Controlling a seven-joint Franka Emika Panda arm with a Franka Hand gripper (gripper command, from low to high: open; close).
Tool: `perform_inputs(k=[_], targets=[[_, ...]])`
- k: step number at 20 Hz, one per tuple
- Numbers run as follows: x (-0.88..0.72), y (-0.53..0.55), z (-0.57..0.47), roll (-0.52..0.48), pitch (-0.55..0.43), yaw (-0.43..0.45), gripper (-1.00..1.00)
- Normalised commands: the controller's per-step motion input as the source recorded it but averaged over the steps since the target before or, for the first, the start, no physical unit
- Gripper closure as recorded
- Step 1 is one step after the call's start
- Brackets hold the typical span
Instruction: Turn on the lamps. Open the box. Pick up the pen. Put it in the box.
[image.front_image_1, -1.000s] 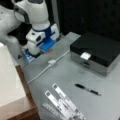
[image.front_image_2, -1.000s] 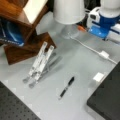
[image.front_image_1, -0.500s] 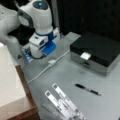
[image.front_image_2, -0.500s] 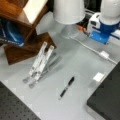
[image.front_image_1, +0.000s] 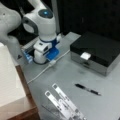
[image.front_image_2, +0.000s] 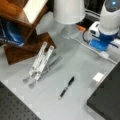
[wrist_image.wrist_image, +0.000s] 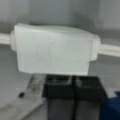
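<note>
Low at the table's back edge, the gripper (image.front_image_1: 51, 61) comes down towards a small white inline switch (image.front_image_1: 52, 63) on a white cord (image.front_image_1: 37, 73) that runs across the grey table (image.front_image_1: 65, 75). Compared with a second ago, the arm has dropped closer to the switch but is still above it. In the wrist view the switch (wrist_image.wrist_image: 53, 48) fills the frame, and the two dark fingers (wrist_image.wrist_image: 60, 100) sit side by side with no gap between them, just below the switch's edge. They are closed together and hold nothing; the closed tips are still nearing the switch, so the lamp step looks to be in hand. Whether any lamp has come on cannot be told; the white lamp shade (image.front_image_2: 68, 10) in a front view shows no clear glow.

The box (image.front_image_1: 96, 52) sits towards a front view's right, its black lid down and its white tab (image.front_image_1: 85, 55) at the front edge, so it is not yet opened. The pen (image.front_image_1: 87, 89) lies flat on the table, in front of the box and well apart from the gripper. In a front view the pen (image.front_image_2: 67, 87) lies between the folded silvery stand (image.front_image_2: 40, 62) and the box's corner (image.front_image_2: 107, 102).
</note>
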Motion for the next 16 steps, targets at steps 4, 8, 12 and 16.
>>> perform_inputs(k=[4,8,12,16], targets=[[-0.49,-0.11,-0.36,0.074,-0.384,-0.035,1.00],[-0.55,-0.11,-0.35,0.103,-0.387,-0.032,1.00],[-0.60,-0.14,-0.38,0.130,-0.406,-0.027,1.00],[-0.66,-0.15,-0.37,0.149,-0.419,-0.028,1.00]])
